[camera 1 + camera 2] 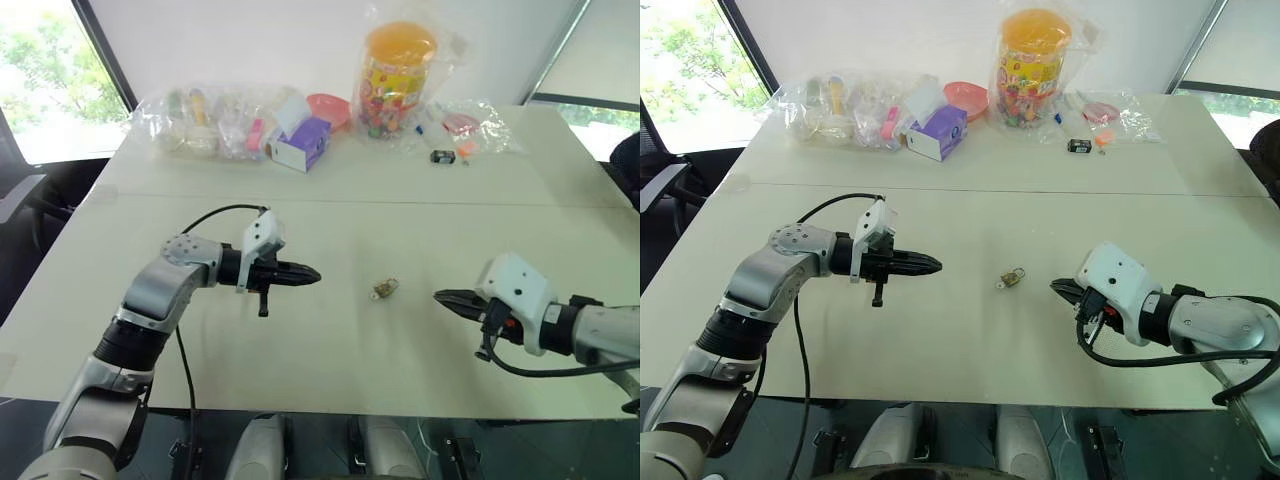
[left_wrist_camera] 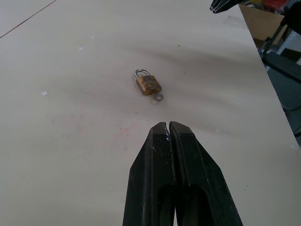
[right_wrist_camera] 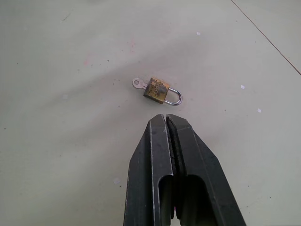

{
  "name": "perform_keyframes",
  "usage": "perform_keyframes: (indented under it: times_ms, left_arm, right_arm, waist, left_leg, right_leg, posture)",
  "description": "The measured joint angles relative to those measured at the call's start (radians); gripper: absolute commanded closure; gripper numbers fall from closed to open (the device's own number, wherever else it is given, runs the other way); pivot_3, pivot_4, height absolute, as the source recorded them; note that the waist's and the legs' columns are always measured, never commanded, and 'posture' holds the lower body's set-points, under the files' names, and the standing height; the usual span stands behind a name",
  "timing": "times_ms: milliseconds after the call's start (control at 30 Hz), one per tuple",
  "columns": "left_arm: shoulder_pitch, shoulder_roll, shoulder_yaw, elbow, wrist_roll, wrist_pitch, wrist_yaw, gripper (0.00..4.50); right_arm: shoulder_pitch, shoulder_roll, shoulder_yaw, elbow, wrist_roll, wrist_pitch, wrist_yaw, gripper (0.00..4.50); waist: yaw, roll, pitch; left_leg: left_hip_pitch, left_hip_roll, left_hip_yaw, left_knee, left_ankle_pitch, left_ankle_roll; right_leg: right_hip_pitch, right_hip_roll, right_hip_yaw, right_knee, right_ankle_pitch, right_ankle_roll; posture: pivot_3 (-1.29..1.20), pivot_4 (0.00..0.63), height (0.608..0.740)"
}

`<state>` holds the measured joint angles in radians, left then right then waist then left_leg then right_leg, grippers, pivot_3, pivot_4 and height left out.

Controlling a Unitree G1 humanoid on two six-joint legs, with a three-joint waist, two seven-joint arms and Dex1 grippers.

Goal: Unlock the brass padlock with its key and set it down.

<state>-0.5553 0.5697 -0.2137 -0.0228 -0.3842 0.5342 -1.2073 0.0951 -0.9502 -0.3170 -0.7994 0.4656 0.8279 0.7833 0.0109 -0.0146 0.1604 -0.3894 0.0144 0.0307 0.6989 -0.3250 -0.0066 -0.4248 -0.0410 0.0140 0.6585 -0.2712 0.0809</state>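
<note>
The brass padlock (image 1: 385,289) lies flat on the white table (image 1: 330,360), midway between my two grippers, with its silvery loop pointing away from its key. The key (image 3: 137,83) sticks out of the padlock (image 3: 157,90) body; its small round head (image 2: 158,97) rests on the table. My left gripper (image 1: 312,275) hovers to the padlock's left, pointing at it, fingers pressed together and empty. My right gripper (image 1: 440,296) hovers to its right, pointing back at it, also shut and empty. Neither touches the padlock (image 2: 148,84).
Along the table's far edge stand a candy jar (image 1: 396,78) with an orange lid, a purple tissue box (image 1: 301,143), a pink bowl (image 1: 332,107) and clear plastic bags (image 1: 200,122). A small black object (image 1: 441,156) lies among bags at the back right.
</note>
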Motion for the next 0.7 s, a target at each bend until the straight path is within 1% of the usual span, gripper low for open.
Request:
perform_keyframes:
  times_ms: [467,700]
  left_arm:
    - [-0.001,-0.001,0.000,-0.011,-0.017,0.028,0.013,4.43]
    - [-0.001,-0.002,0.000,-0.011,-0.017,0.026,0.022,4.43]
  right_arm:
    - [-0.022,-0.014,0.041,0.004,-0.002,-0.011,0.010,4.50]
    - [-0.058,-0.039,0.070,0.053,-0.023,-0.067,0.033,4.50]
  waist:
    - [0.000,0.000,0.000]
    - [0.000,0.000,0.000]
  left_leg:
    - [0.000,0.000,0.000,0.000,0.000,0.000]
    - [0.000,0.000,0.000,0.000,0.000,0.000]
  right_leg:
    - [0.000,0.000,0.000,0.000,0.000,0.000]
    - [0.000,0.000,0.000,0.000,0.000,0.000]
  posture:
    - [0.00,0.150,0.735]
    - [0.00,0.150,0.735]
